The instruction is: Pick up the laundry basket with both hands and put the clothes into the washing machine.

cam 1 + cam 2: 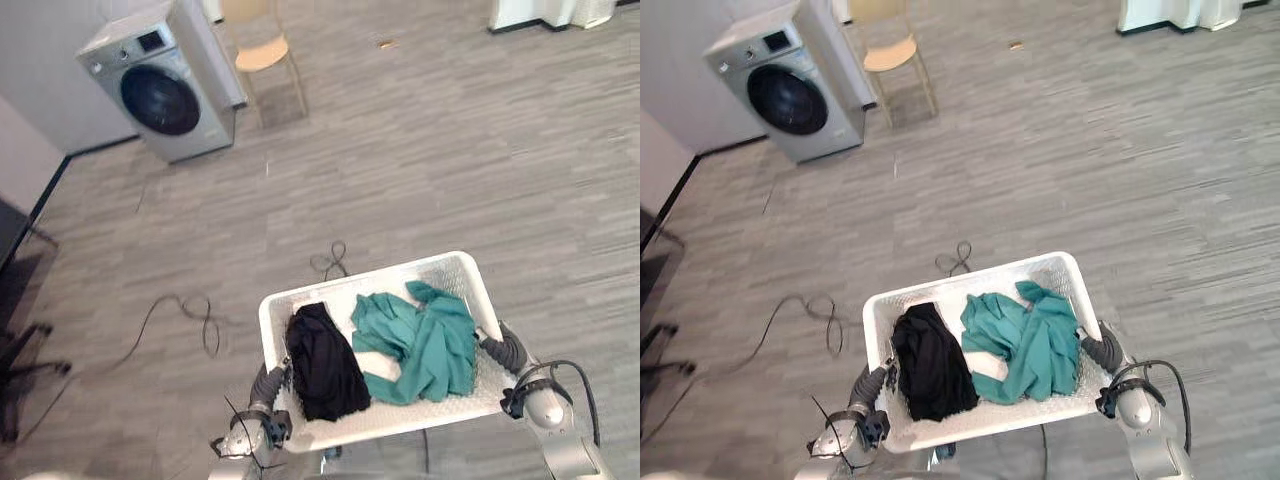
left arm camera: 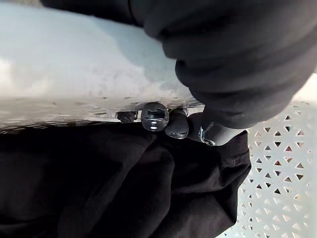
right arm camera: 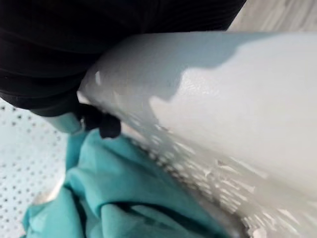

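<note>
A white perforated laundry basket [image 1: 440, 266] is held up in front of me, above the grey floor. A black garment [image 1: 325, 364] lies in its left half and a teal garment [image 1: 425, 343] in its right half. My left hand [image 1: 272, 380] grips the basket's left rim; its dark fingertips [image 2: 171, 123] curl over the rim [image 2: 74, 74] above the black garment [image 2: 124, 188]. My right hand [image 1: 505, 347] grips the right rim, with a fingertip [image 3: 106, 125] hooked over the edge [image 3: 208, 109] by the teal garment [image 3: 138, 193]. The silver washing machine [image 1: 165, 85] stands far off at upper left with its round door shut.
A wooden chair [image 1: 262, 50] stands just right of the washing machine. A dark chair base [image 1: 25, 365] sits at the left edge. The foot of a white wall stands at the upper right. Open grey floor lies between me and the machine.
</note>
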